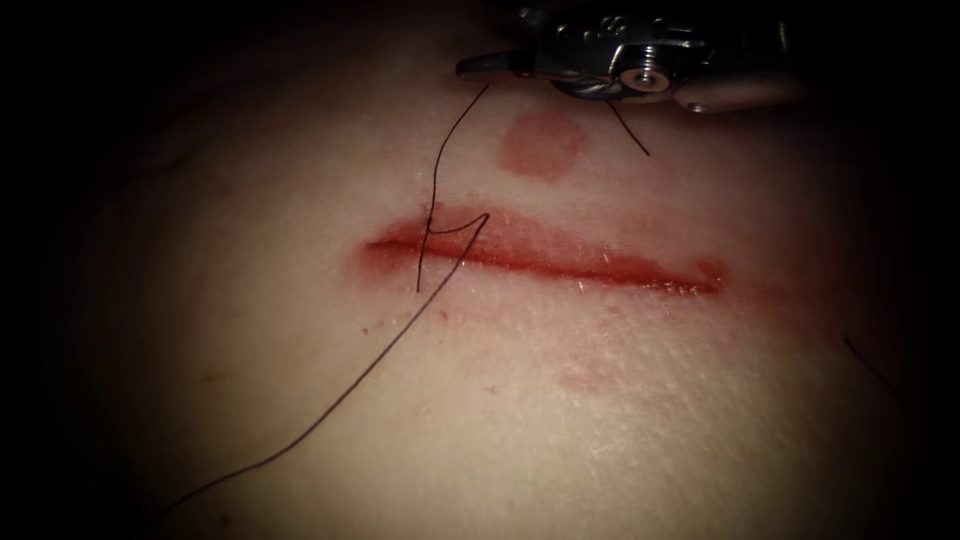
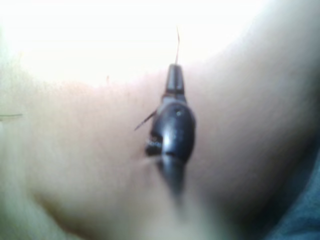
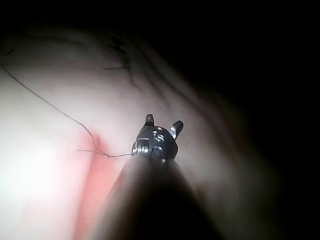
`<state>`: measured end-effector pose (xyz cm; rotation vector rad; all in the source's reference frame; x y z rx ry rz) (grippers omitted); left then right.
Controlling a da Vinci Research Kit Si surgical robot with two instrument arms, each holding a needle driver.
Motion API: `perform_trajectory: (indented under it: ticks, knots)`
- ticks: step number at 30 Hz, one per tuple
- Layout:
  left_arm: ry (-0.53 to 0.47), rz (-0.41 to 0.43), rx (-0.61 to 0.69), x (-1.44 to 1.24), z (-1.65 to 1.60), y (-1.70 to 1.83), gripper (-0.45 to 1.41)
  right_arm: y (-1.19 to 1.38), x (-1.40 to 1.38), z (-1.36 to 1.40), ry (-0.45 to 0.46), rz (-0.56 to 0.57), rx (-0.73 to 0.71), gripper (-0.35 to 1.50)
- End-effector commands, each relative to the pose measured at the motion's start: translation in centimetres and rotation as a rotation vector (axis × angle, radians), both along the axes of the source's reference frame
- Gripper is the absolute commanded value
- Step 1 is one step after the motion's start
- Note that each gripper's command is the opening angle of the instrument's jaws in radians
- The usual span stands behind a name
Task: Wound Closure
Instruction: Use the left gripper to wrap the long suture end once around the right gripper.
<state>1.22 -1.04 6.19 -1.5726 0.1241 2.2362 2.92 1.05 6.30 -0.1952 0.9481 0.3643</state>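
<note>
In the endoscope view, the right tool (image 1: 475, 67) sat beyond the cut (image 1: 560, 258), above its left half, jaws spread and empty. From near the jaws the thread dropped to the cut's left end, crossed it in a short kink, then ran as a long tail away from the cut down and leftward over the tissue (image 1: 600, 420). I could not tell where the needle lay.

In the left wrist view, the left tool (image 2: 175, 75) pinched the thread (image 2: 177, 42), which ran straight out past its tip.

In the right wrist view, the right tool (image 3: 163, 122) hung beside the cut (image 3: 95, 190), jaws spread and empty, the thread (image 3: 60, 112) crossing the cut nearby.

The thread looked light, limp and likely slippery; a firm pinch on the free tail, well off the cut, seemed soundest.
</note>
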Motion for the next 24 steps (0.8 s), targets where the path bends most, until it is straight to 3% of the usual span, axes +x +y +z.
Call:
perform_trajectory:
  ticks: [1,24]
  knots:
    - [0.004,-0.004,0.009,0.0,0.12,-0.11,-0.35,0.0,0.05,0.05,0.001,-0.001,-0.001,1.48]
    - [0.004,-0.004,0.009,0.0,0.12,-0.11,-0.35,0.0,0.05,0.05,0.001,-0.001,-0.001,1.48]
